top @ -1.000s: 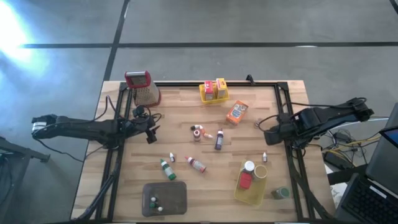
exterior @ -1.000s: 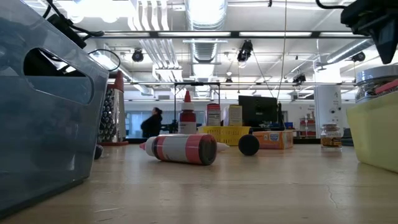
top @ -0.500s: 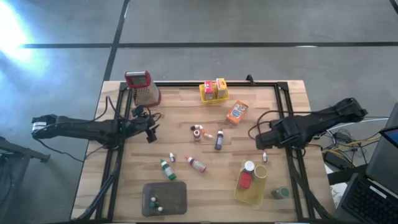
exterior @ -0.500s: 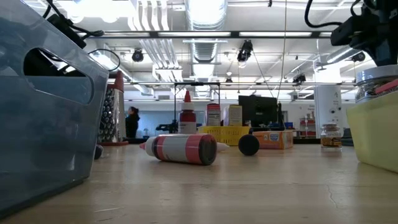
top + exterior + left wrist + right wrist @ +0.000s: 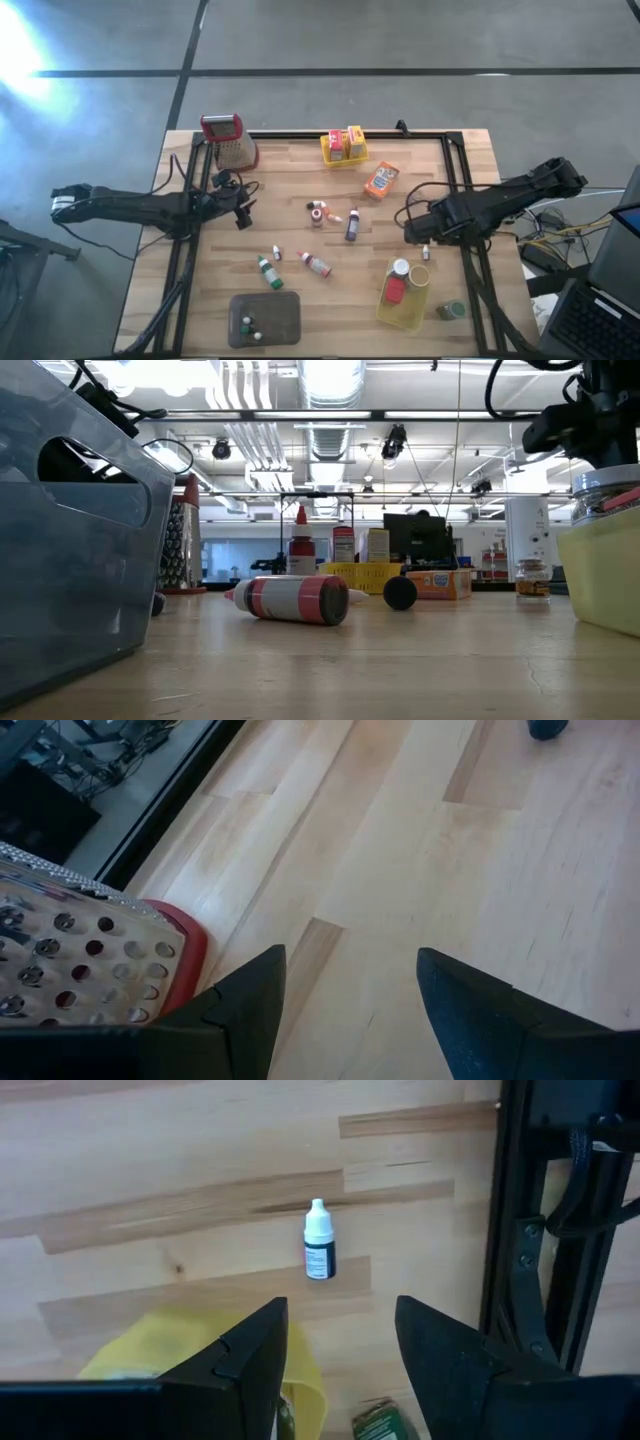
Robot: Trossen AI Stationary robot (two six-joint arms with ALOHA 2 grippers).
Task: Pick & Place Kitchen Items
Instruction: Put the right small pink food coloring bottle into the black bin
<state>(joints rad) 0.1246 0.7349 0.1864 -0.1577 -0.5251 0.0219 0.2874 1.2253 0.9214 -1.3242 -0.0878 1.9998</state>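
Table [image 5: 330, 190] of pale wood planks carries the scattered kitchen items; I judge the step in hand to be the approach to one of them, a tiny white-capped dropper bottle [image 5: 319, 1252] lying alone on the bare wood near the table's right edge, just beside the yellow plastic basket [image 5: 402, 315]. That basket already holds a red-bodied jar and a small round jar, so it looks like the likely drop point. Left arm waits over the left side of the table near the metal grater with a red handle [image 5: 229, 140], left gripper [image 5: 343, 1010] open and empty. Right arm reaches in low from the right edge, wrist pitched down toward the wood. Right gripper [image 5: 335, 1345] hangs above the dropper bottle, fingers parted, nothing between them, the bottle lying ahead of the tips and not yet touched. Next move, as I read it: bring the fingers over the bottle, lower to straddle it, close across its narrow body. It is slim and may roll.
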